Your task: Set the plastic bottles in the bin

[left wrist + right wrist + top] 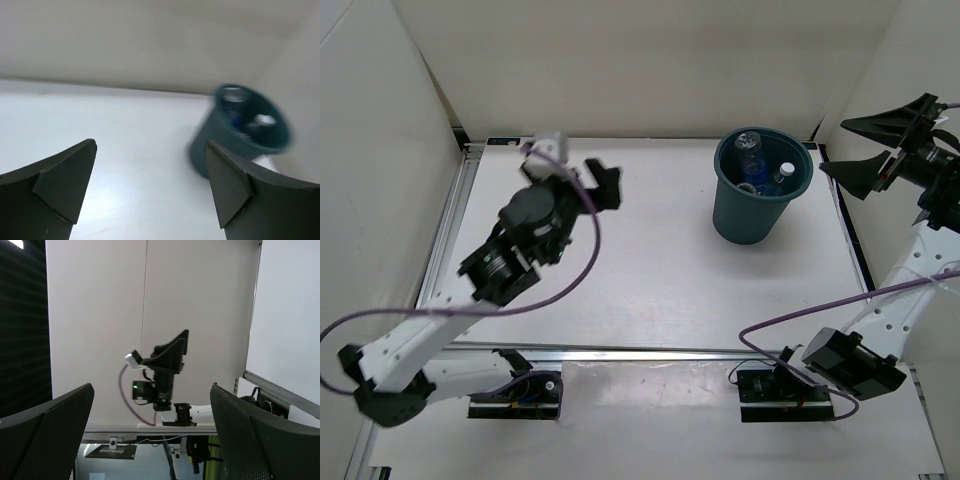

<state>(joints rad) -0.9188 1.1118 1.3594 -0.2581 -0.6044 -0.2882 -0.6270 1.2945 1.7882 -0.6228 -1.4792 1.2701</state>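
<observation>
The bin (752, 208) stands upright at the back right of the table, a dark teal bucket. Inside it lie plastic bottles: a clear one (750, 152) leaning at the far side and one with a white cap (786, 172), blue label showing between them. My left gripper (575, 172) hovers open and empty over the back left, well apart from the bin. The left wrist view, blurred by motion, shows the open left gripper (150, 145) over bare table, with the bin (227, 145) and the bottles (232, 95) to the right. My right gripper (835, 147) is raised at the right edge, open and empty.
White walls close the table at the back and both sides. A metal rail (650, 353) runs along the near edge by the arm bases. The right wrist view looks level across at the left arm (167, 370), between the fingers of the open right gripper (150, 386).
</observation>
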